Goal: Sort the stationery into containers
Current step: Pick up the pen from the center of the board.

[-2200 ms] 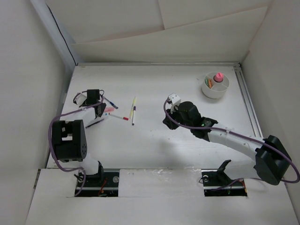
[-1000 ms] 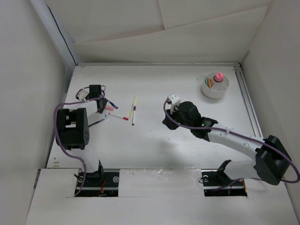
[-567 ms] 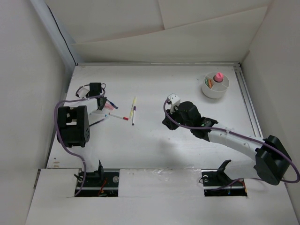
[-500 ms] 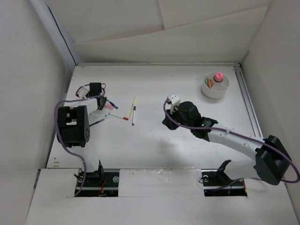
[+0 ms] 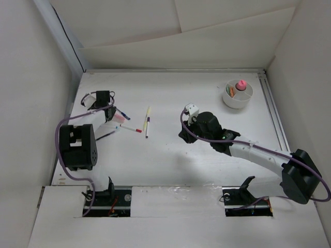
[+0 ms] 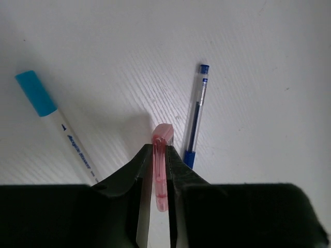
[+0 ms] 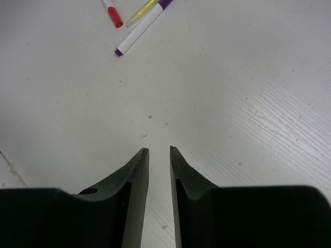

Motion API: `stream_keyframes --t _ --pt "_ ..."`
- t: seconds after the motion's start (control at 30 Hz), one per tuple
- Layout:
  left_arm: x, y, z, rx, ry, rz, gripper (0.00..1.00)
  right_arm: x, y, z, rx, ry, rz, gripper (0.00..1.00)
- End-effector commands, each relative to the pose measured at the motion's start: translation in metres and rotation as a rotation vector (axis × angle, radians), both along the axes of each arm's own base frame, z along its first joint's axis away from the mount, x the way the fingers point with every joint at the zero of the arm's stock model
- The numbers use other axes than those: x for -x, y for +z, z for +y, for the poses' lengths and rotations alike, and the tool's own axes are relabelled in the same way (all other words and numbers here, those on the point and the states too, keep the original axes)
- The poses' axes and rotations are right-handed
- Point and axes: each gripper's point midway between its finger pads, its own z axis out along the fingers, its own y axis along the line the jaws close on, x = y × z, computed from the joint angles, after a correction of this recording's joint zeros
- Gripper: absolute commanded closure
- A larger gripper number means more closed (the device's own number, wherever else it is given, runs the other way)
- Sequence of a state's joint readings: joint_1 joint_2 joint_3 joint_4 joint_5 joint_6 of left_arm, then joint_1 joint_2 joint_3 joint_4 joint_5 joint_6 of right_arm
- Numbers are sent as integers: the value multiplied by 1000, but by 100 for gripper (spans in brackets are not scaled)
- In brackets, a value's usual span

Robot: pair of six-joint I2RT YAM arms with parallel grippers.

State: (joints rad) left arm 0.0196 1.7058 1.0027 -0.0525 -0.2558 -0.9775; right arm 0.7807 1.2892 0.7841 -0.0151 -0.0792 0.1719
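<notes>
My left gripper (image 5: 111, 114) (image 6: 160, 151) is shut on a translucent pink pen (image 6: 161, 170), held just above the table at the far left. A blue pen (image 6: 195, 116) and a teal-capped white marker (image 6: 57, 124) lie beside it. A red-tipped marker (image 5: 132, 129), a yellow pen (image 5: 147, 114) and a purple-tipped white marker (image 5: 147, 126) lie mid-table. The round white divided cup (image 5: 238, 99) at the far right holds a pink-capped tube (image 5: 240, 84) and an orange piece (image 5: 232, 91). My right gripper (image 5: 182, 136) (image 7: 159, 151) is empty, jaws nearly together, over bare table.
A dark pen (image 5: 105, 136) lies near the left arm. The red tip (image 7: 117, 19), yellow pen (image 7: 140, 13) and purple-tipped marker (image 7: 140, 30) show ahead of the right fingers. White walls close in the left, back and right; a rail (image 5: 274, 119) runs along the right edge.
My left gripper has closed on the pink pen and shifted slightly back and left with it. The right arm has not moved.
</notes>
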Motion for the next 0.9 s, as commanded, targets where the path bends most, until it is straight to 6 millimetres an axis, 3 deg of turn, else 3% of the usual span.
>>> stream_keyframes --t 0.0,0.17,0.33,0.47,0.7,0.83,0.87 --pt "9 45 5 -37 -13 -84 100 -5 32 10 -69 17 -80 71" --pt "19 64 6 -51 -12 -136 100 -6 41 6 -83 -2 -107 63" --pt "22 67 1 -36 -39 -156 100 -7 37 7 -75 -2 -100 62" --pt "24 87 -24 -4 -123 -224 100 -6 42 9 -86 8 -104 55" --pt "26 125 -91 149 -410 -459 100 19 84 36 -202 217 -119 34" --pt "32 143 -130 159 -591 -559 100 18 107 46 -247 253 -152 23" --pt "32 149 -137 165 -618 -595 100 15 106 49 -242 253 -146 20"
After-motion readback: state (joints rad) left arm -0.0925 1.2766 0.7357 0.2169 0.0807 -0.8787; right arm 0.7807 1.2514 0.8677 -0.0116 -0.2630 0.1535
